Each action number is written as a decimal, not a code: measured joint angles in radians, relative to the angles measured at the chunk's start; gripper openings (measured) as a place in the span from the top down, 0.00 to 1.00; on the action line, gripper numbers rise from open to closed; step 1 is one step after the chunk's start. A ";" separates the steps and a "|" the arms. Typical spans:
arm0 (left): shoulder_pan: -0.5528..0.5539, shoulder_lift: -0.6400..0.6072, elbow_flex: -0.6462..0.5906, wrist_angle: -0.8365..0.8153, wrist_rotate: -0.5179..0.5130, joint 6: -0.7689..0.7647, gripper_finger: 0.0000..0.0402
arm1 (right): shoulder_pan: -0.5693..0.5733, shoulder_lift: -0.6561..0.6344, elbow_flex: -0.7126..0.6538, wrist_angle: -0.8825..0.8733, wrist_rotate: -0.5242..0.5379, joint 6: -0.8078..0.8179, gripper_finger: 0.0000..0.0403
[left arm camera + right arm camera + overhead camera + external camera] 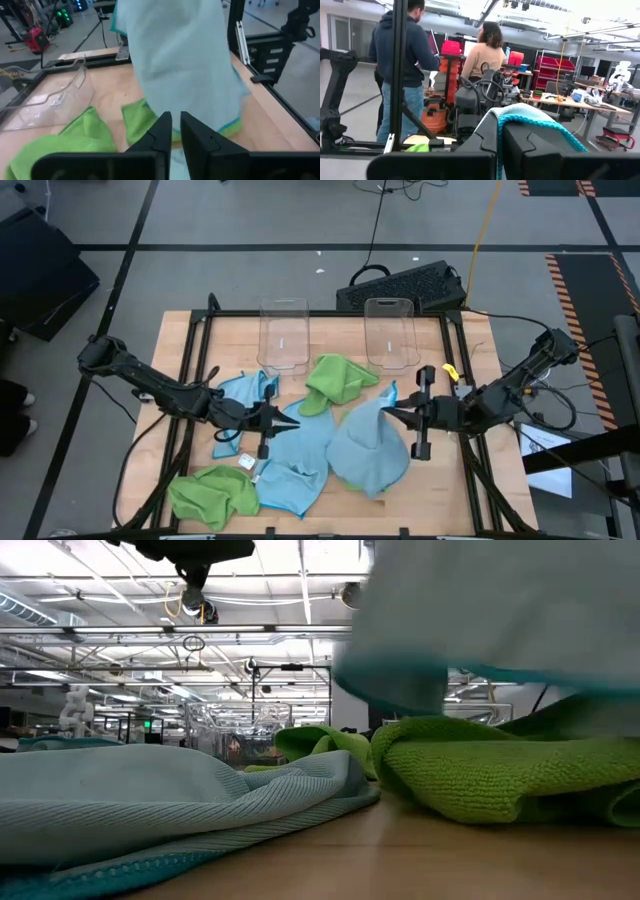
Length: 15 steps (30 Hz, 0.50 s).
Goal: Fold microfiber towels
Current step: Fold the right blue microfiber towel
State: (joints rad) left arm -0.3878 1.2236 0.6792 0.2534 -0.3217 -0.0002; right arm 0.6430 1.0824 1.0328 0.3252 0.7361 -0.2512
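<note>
Overhead, the left gripper point(283, 423) and the right gripper point(393, 414) face each other across the middle of the wooden table point(190, 350), only the right one at a corner of a light blue towel point(370, 445) lifted between them. More light blue cloth point(295, 470) lies crumpled below it, a lime green towel point(213, 493) sits near the front left, another green towel point(335, 380) lies before two clear plastic bins point(285, 333) at the back, and a black case with a handle rests beyond the table. At table height, a blue towel point(150, 795) and a green towel point(490, 765) fill the foreground, while hanging pale cloth point(480, 610) blocks most of the upper right. From the left wrist, the dark fingers point(197, 140) stand only a narrow slit apart beneath the hanging blue towel point(180, 65); they do not pinch it. Green cloth point(85, 135) and a clear bin point(45, 100) lie behind. From the right wrist, the fingers point(530, 145) are pressed together on a teal-edged towel corner point(530, 117); two people point(410, 60) stand in the room beyond.
</note>
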 joint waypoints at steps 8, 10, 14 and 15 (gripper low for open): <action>0.000 0.000 0.000 0.041 -0.005 0.015 0.72 | 0.000 0.009 -0.009 -0.075 -0.003 0.096 1.00; 0.000 0.000 0.000 0.050 -0.005 0.015 0.68 | 0.000 0.023 -0.020 -0.075 -0.005 0.108 1.00; 0.000 0.000 0.000 0.066 -0.005 0.015 0.58 | 0.000 0.071 -0.028 -0.060 -0.007 0.112 1.00; 0.000 0.000 0.000 0.069 -0.005 0.015 0.56 | 0.000 0.084 -0.030 -0.062 -0.007 0.110 1.00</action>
State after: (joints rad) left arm -0.3878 1.2236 0.6792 0.3221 -0.3264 0.0151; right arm 0.6430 1.1664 1.0033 0.2636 0.7292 -0.1409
